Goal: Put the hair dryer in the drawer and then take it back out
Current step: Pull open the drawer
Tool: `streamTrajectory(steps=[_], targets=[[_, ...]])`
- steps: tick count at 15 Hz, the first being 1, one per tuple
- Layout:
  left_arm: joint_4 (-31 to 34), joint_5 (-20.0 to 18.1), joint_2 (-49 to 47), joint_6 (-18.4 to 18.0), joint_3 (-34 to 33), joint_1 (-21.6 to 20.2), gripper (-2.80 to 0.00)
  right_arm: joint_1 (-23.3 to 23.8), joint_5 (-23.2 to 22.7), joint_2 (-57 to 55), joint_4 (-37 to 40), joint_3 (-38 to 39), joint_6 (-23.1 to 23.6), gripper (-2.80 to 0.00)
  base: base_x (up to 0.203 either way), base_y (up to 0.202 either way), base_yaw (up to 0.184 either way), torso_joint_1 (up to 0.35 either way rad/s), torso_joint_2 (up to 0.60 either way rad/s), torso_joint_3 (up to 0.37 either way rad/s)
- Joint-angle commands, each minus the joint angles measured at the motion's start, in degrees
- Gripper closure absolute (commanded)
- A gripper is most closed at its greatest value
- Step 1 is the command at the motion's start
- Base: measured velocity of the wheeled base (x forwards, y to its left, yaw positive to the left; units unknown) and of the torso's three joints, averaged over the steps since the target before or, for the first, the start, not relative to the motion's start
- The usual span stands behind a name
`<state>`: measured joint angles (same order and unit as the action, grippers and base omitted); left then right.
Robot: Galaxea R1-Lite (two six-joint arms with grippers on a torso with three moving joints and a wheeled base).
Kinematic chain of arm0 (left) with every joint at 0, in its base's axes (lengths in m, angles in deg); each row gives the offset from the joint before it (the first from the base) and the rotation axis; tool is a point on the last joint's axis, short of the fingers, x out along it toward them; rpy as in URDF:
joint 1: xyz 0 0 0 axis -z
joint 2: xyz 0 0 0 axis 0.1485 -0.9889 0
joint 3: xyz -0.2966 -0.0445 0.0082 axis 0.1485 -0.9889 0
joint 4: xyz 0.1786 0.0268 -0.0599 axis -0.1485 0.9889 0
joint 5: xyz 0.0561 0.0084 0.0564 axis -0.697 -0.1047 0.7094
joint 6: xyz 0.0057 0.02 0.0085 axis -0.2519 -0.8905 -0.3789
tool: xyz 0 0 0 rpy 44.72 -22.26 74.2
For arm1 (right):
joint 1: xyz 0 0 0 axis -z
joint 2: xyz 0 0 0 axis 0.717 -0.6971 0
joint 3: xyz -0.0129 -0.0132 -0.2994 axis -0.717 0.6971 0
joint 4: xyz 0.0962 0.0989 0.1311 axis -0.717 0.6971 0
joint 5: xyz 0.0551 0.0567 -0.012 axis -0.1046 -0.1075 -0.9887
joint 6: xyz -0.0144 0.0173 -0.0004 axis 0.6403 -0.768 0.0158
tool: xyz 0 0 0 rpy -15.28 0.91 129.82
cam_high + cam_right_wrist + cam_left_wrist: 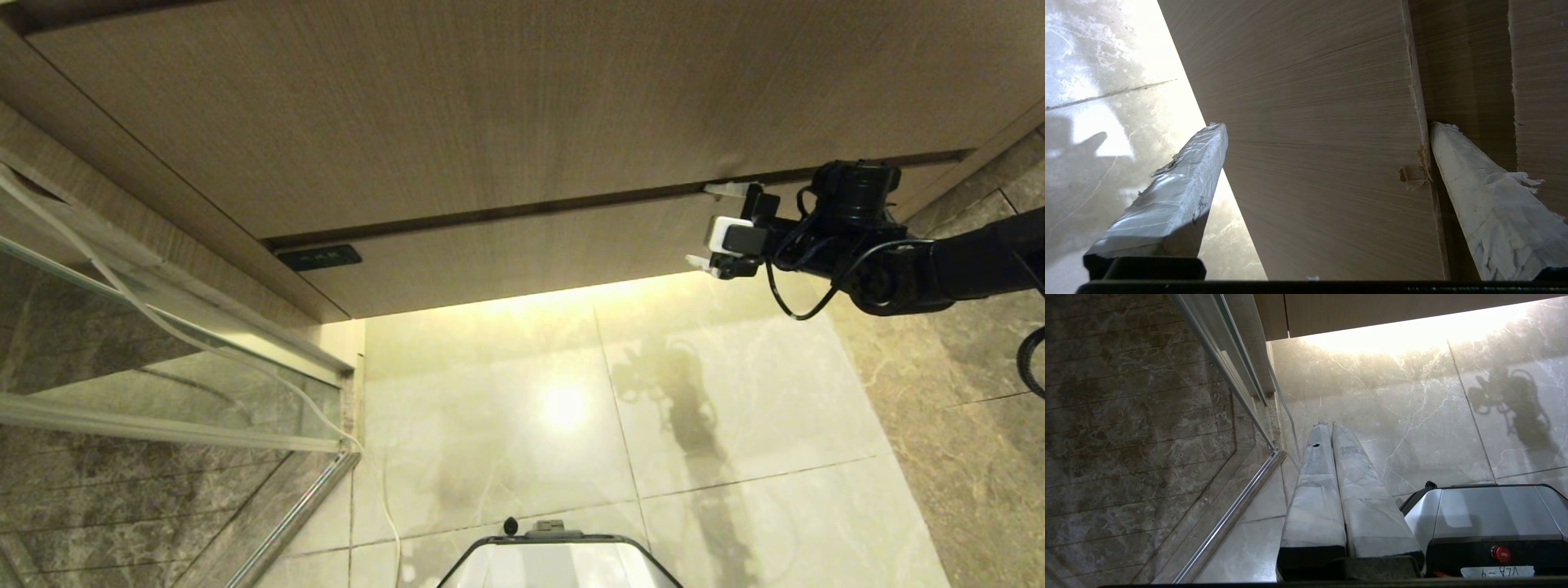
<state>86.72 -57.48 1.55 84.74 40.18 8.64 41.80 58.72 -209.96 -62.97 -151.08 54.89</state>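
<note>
The drawer (pixel 522 253) is the lower wood-grain strip of the vanity, and its flat front stands shut. My right gripper (pixel 702 226) is open at the drawer's right end. One finger sits in the dark gap above the front, the other below its bottom edge. In the right wrist view the drawer front (pixel 1323 143) fills the space between the two taped fingers of the right gripper (pixel 1327 126). My left gripper (pixel 1329 426) is shut and empty, held well above the floor beside the robot's base. The hair dryer is out of view.
A glass shower door with a metal frame (pixel 163 351) stands at the left, with a pale cord (pixel 269 371) hanging along it. A small dark plate (pixel 318 257) sits at the drawer's left end. The robot's base (pixel 555 563) is at the bottom. The drawer's top edge is chipped (pixel 1412 175).
</note>
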Motion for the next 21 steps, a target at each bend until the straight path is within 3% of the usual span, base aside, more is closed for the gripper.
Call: streamTrajectory(steps=[1,4,8,16,21], targets=[[-0.01,0.00,0.02,0.01,-0.11,-0.01,0.00,0.06,-0.18,-0.53,-1.06,-0.05,0.53,-2.80,0.000,0.000,0.000,0.000,0.00,0.000],[-0.01,0.00,0.02,0.01,-0.03,-0.01,0.00,0.72,0.42,-0.43,0.27,0.57,0.44,-2.80,0.000,0.000,0.000,0.000,0.00,0.000],[-0.01,0.00,0.02,0.01,-0.11,-0.01,0.00,0.76,6.68,1.14,10.35,0.41,-3.97,-2.80,0.000,0.000,0.000,0.000,0.00,0.000],[-0.01,0.00,0.02,0.01,-0.05,-0.01,0.00,0.68,10.05,2.34,13.68,0.91,-8.11,-2.80,0.000,0.000,0.000,0.000,0.00,0.000],[-0.01,0.00,0.02,0.01,-0.11,-0.01,0.00,0.67,9.55,7.53,13.80,3.57,-8.21,-2.80,0.000,0.000,0.000,0.000,0.00,0.000]])
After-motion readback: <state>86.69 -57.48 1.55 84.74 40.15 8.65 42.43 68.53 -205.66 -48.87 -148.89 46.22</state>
